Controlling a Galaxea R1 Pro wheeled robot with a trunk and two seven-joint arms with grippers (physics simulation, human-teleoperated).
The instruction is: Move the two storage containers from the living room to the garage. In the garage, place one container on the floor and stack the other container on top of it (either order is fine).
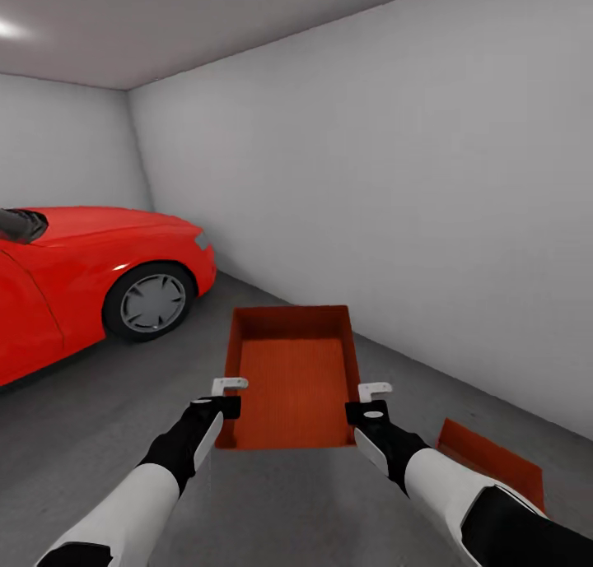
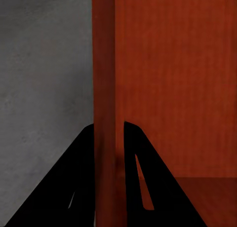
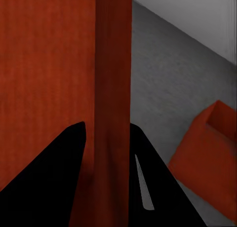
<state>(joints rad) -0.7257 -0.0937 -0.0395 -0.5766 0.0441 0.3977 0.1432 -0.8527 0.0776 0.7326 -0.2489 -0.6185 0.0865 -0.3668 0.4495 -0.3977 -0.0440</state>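
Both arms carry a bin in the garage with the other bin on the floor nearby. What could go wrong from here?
1. The left pincer and right pincer each pinch only a thin side wall of the held container; uneven arm motion could twist or drop it.
2. The second container lies low at the robot's right, partly behind the right arm, so the stack may land off-centre.
3. The red car stands close on the left.

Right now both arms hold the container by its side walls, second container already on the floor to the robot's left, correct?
Not quite. The second container lies on the floor to the robot's right, as the head view shows. The rest holds: both grippers clamp the held container by its side walls.
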